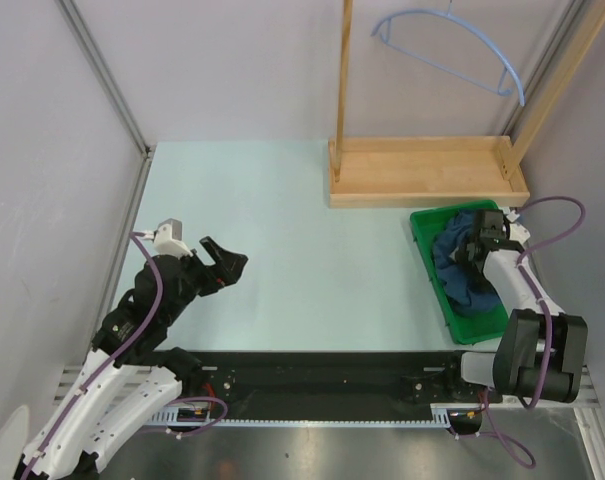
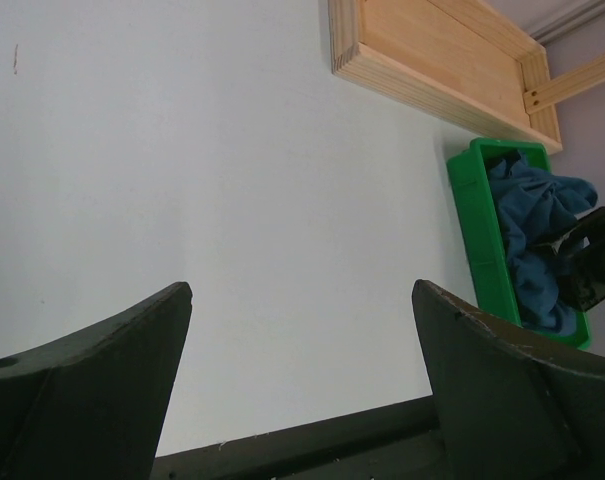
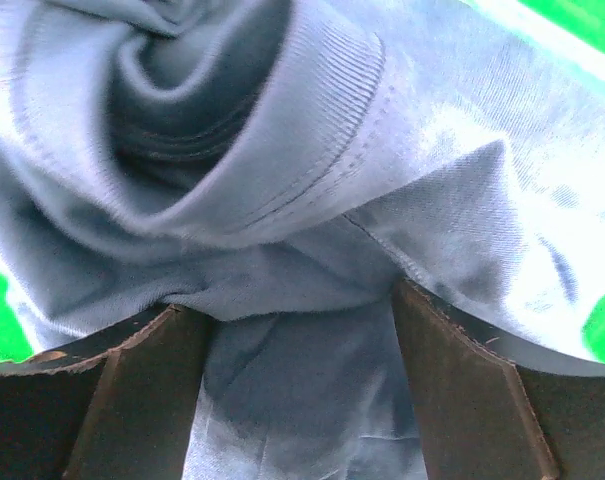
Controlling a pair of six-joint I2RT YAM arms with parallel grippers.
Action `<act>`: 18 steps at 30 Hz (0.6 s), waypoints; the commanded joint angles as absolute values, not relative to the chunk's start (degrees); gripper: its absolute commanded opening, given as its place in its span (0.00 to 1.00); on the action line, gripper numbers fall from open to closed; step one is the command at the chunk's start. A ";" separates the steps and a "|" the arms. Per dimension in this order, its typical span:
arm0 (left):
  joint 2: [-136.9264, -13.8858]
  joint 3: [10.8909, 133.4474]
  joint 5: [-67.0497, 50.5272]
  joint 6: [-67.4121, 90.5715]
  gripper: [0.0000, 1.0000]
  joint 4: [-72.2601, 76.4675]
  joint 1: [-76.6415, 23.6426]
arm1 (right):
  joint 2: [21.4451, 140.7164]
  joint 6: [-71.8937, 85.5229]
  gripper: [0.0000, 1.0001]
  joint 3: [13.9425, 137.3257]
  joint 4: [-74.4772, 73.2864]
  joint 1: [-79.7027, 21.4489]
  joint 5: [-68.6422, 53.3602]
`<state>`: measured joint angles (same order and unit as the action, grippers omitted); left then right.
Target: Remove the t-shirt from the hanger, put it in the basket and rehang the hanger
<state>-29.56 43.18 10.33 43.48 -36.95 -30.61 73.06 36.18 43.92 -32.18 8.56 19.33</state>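
**A:** Where's the t-shirt (image 1: 460, 272)?

**B:** Crumpled in the green tray (image 1: 477, 328), right side of the counter (image 1: 302, 250). The tray sits just near of the wooden rack (image 1: 427, 185) base. The shirt is off the hanger (image 1: 487, 42).

**A:** And the hanger?

**B:** Up between the rack's posts, far right, tilted. Well apart from the shirt.

**A:** Right pincer (image 1: 485, 238)?

**B:** Down on the shirt at the tray's far end. The wrist view shows the fingers (image 3: 132, 390) spread. A loose fold of cloth lies in the gap and drapes over both tips. It's not clamped.

**A:** Left pincer (image 1: 222, 262)?

**B:** Near left, over bare counter, well apart from the tray. Its jaws are spread wide, and only counter shows between them in the wrist view. The tray and shirt sit at the right edge of that view.
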 commanded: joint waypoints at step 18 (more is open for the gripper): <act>-46.13 43.33 -8.18 38.85 1.00 -22.68 -39.36 | 58.08 31.74 1.00 65.30 -48.28 -22.02 34.28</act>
